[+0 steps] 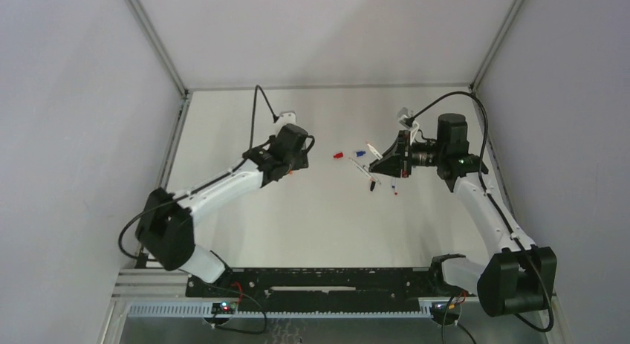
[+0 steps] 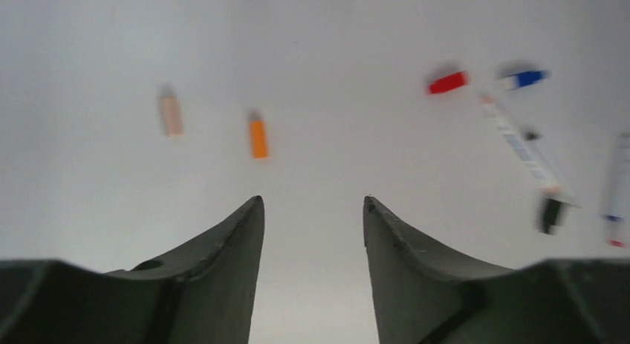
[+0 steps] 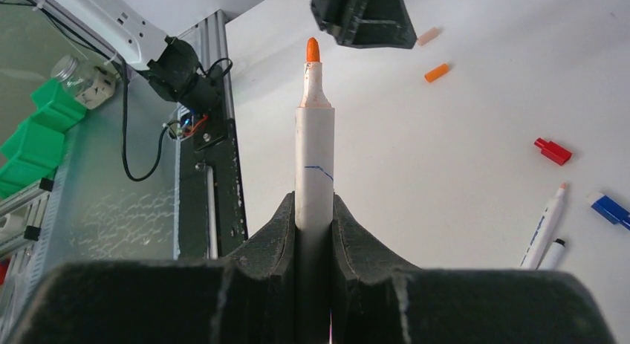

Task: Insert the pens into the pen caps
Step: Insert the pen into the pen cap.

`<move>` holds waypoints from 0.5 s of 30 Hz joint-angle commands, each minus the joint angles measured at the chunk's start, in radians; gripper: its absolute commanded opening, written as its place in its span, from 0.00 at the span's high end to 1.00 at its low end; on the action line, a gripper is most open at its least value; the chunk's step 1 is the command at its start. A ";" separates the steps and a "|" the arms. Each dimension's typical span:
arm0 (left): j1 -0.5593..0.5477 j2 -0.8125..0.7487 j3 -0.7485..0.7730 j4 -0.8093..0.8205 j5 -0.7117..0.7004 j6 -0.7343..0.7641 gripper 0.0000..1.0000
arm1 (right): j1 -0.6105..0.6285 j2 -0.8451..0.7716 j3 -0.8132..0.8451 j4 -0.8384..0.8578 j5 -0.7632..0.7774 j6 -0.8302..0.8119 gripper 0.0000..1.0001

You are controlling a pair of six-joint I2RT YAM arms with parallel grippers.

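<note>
My right gripper (image 3: 313,203) is shut on a white pen (image 3: 314,136) with an orange tip. It holds the pen above the table, pointing toward my left gripper (image 3: 364,17). My left gripper (image 2: 312,200) is open and empty, above the table. An orange cap (image 2: 257,136) lies just ahead of it, with a pale peach stub (image 2: 170,112) to its left. A red cap (image 2: 448,82) and a blue cap (image 2: 524,79) lie further right. Beside them lies a pen (image 2: 520,143) with a loose black cap (image 2: 550,212) near its end. From above, the right gripper (image 1: 375,167) hovers over the loose pens (image 1: 359,166).
Another pen (image 2: 620,184) lies at the right edge of the left wrist view. The red cap (image 1: 337,156) and blue cap (image 1: 359,152) lie between the two grippers. An aluminium frame post (image 3: 219,136) and cables stand at the table's left edge.
</note>
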 commanded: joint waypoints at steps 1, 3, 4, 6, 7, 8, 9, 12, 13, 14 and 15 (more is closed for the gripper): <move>0.058 0.083 0.090 -0.076 -0.028 0.041 0.48 | 0.019 -0.012 0.042 -0.010 0.018 -0.031 1.00; 0.083 0.117 0.102 -0.070 -0.004 0.043 0.50 | 0.029 -0.003 0.044 -0.014 0.019 -0.035 1.00; 0.095 0.136 0.108 -0.066 0.012 0.042 0.50 | 0.036 0.001 0.047 -0.021 0.020 -0.040 1.00; 0.117 0.175 0.124 -0.065 0.053 0.046 0.53 | 0.047 0.011 0.049 -0.031 0.029 -0.052 1.00; 0.125 0.194 0.134 -0.065 0.065 0.048 0.53 | 0.050 0.014 0.050 -0.035 0.032 -0.056 1.00; 0.136 0.210 0.143 -0.067 0.075 0.051 0.54 | 0.052 0.015 0.050 -0.036 0.033 -0.058 1.00; 0.143 0.227 0.154 -0.070 0.083 0.055 0.55 | 0.053 0.016 0.049 -0.037 0.034 -0.060 1.00; 0.163 0.269 0.180 -0.075 0.108 0.063 0.56 | 0.053 0.017 0.049 -0.040 0.039 -0.064 1.00; 0.168 0.282 0.189 -0.077 0.119 0.065 0.56 | 0.053 0.019 0.050 -0.040 0.039 -0.064 1.00; 0.170 0.305 0.206 -0.088 0.122 0.066 0.57 | 0.053 0.021 0.050 -0.040 0.039 -0.065 1.00; 0.172 0.321 0.214 -0.101 0.125 0.066 0.57 | 0.054 0.022 0.050 -0.040 0.038 -0.065 1.00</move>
